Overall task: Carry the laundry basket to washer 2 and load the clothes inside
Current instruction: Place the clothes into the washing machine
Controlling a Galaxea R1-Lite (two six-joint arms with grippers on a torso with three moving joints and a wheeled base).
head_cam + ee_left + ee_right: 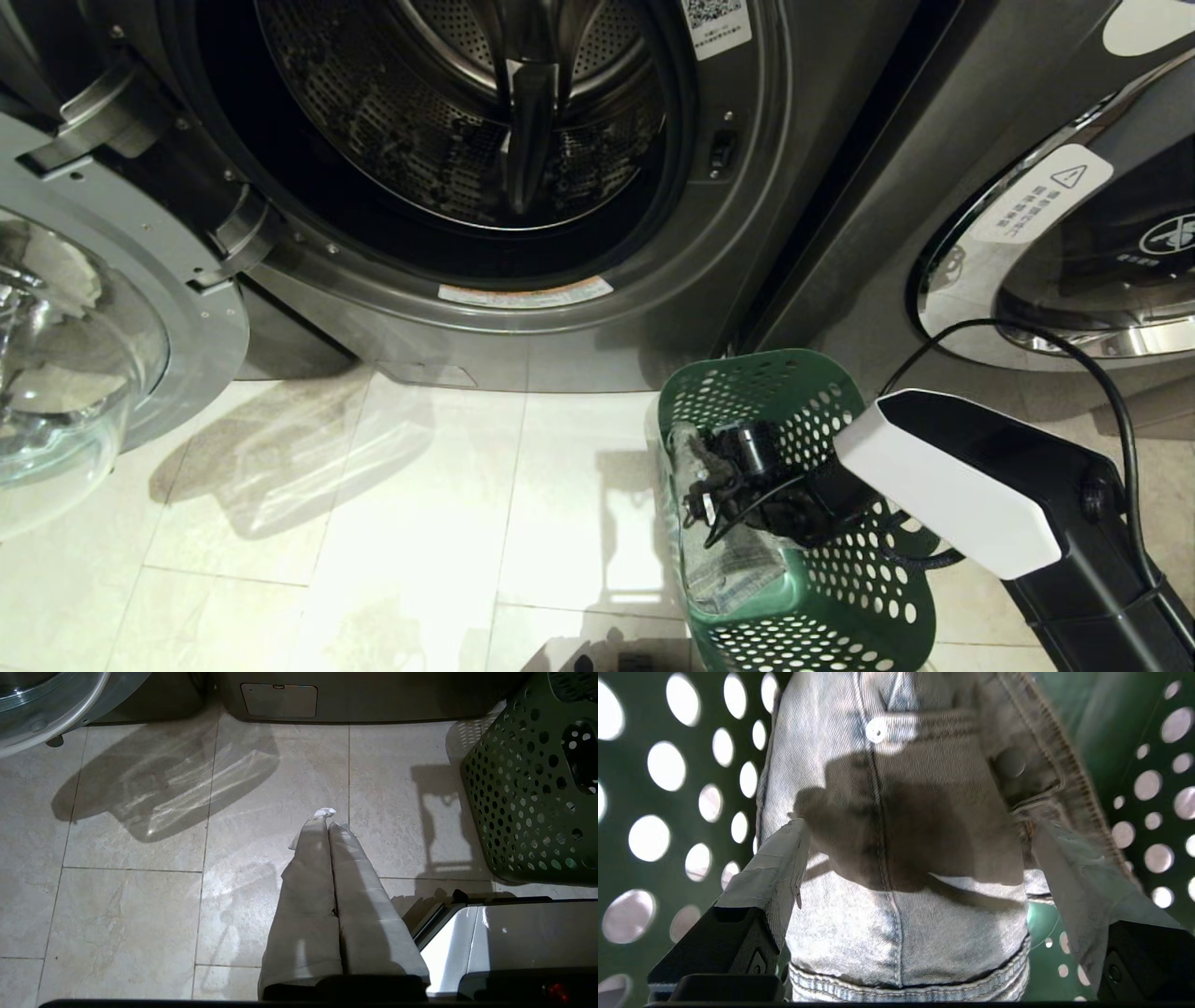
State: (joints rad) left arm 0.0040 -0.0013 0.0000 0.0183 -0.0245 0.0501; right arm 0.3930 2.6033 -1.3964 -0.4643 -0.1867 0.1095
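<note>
right wrist view puts our right gripper inside the laundry basket, fingers spread wide, the denim garment between and just beyond them. we judge the pickup step; next, lower and close on the cloth.

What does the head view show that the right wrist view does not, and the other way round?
Only the head view shows the open washer with its bare drum, the swung-out door, the neighbouring washer and the floor tiles. Only the right wrist view shows the right gripper open, its taped fingers either side of the denim garment's seam and button. Both show the green laundry basket holding the garment, with the gripper inside the basket.
</note>
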